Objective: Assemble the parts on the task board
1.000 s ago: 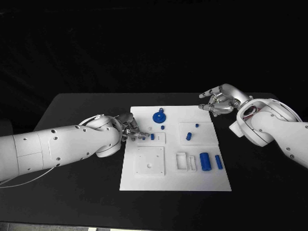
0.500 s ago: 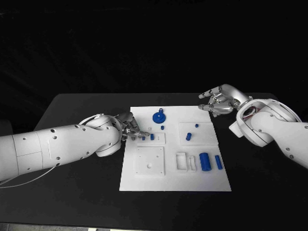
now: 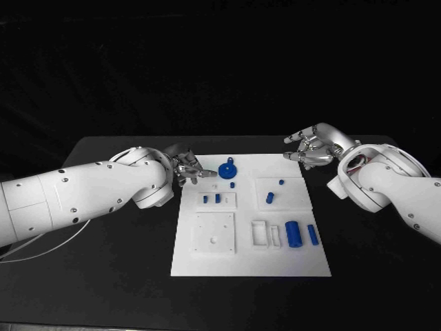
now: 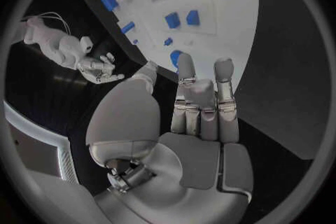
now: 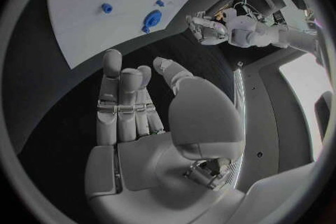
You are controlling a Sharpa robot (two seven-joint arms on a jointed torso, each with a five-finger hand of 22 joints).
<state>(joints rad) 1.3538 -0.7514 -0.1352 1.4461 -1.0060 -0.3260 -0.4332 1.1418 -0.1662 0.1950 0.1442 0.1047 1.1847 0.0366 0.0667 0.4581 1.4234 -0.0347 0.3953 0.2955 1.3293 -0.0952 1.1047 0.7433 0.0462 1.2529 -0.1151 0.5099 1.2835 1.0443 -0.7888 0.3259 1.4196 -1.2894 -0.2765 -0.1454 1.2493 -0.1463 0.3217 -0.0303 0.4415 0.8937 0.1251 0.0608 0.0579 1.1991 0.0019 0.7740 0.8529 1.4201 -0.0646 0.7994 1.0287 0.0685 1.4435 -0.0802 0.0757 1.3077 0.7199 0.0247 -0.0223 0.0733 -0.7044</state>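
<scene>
Board (image 3: 251, 258) lay in the middle of the table (image 3: 111, 276), long axis running away from the robot. Round blue part (image 3: 227, 168) sat near the far edge, its short stem pointing to the far side. Near-right corner held a cylinder (image 3: 294, 232) and a bar (image 3: 313, 233), both lying lengthwise along the board, side by side, apart. Small oblong plate on the left held two short pegs (image 3: 211, 199), upright as far as could be told. Two more pegs (image 3: 270, 196) stood on the right plate, another tiny one (image 3: 233, 183) below the round part.

Left hand (image 3: 186, 172) hovered at the board's far-left edge, fingers partly curled and uneven, gripping nothing; its wrist view (image 4: 199, 106) showed the empty palm. Right hand (image 3: 315, 147) sat off the far-right corner; its wrist view (image 5: 133, 106) showed fingers extended, nothing held.
</scene>
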